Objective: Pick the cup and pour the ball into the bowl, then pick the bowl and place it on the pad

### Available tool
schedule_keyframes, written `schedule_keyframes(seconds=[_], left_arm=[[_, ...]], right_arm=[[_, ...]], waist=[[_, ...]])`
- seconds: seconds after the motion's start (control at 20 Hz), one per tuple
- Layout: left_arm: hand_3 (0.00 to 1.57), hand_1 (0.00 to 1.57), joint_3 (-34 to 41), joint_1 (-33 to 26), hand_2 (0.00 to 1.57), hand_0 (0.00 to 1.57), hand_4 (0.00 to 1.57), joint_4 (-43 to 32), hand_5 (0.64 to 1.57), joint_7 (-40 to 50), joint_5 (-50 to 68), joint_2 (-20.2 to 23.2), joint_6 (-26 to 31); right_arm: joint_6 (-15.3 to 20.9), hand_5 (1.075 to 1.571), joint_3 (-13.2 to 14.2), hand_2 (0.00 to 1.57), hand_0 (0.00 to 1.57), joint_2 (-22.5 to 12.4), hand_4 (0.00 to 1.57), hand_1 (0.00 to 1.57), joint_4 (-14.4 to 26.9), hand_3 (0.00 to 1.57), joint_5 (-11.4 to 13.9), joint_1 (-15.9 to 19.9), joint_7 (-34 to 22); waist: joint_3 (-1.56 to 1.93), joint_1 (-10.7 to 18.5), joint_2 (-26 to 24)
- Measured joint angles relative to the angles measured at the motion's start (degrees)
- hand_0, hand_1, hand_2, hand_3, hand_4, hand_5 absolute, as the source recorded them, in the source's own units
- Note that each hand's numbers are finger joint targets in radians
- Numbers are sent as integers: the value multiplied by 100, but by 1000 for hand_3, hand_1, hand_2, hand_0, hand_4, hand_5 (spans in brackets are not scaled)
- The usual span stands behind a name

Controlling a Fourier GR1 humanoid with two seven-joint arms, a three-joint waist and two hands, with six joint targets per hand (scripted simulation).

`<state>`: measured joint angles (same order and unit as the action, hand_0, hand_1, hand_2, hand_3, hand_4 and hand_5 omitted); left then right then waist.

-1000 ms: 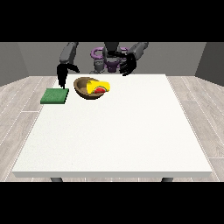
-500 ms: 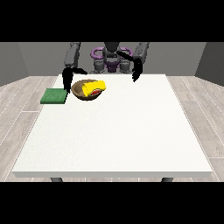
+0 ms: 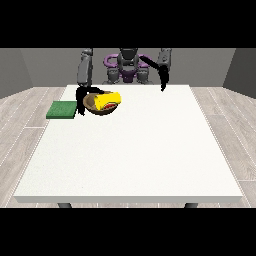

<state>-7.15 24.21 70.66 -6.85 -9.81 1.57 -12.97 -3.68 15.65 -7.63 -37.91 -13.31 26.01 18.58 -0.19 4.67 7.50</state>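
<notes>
No text, label, brand, number or sign can be read on anything here.

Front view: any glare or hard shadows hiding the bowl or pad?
Front view: even, soft light, no glare on the white table; the bowl, with the yellow cup lying in it, and the green pad read clearly; the hand at the view's left is a dark shape against them.

Even, bright light; no glare
</notes>
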Motion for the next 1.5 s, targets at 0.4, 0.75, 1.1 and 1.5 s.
schedule_keyframes(seconds=[0.4,0.75,1.1,1.5], left_arm=[[0,0,99,7,0,0,0,221,732,-61,96,191,221],[0,0,448,-297,0,0,0,-231,710,-403,272,388,403],[0,0,767,-394,0,0,0,-749,710,-663,318,469,379],[0,0,640,-144,0,0,0,-649,709,-715,82,251,142]], right_arm=[[336,1543,331,1571,1571,-39,859,1571,20,842,-281,-134,-9],[755,1546,152,1571,1571,-193,897,1571,-14,773,-220,74,-1164],[676,1565,-23,1571,1571,-784,900,1571,-371,739,-176,247,-2313],[-164,1570,483,1571,1571,-1673,873,1571,-123,843,-608,169,-2330]], waist=[[-140,174,69],[-18,-112,-218],[10,-497,-529],[22,-431,-61]])
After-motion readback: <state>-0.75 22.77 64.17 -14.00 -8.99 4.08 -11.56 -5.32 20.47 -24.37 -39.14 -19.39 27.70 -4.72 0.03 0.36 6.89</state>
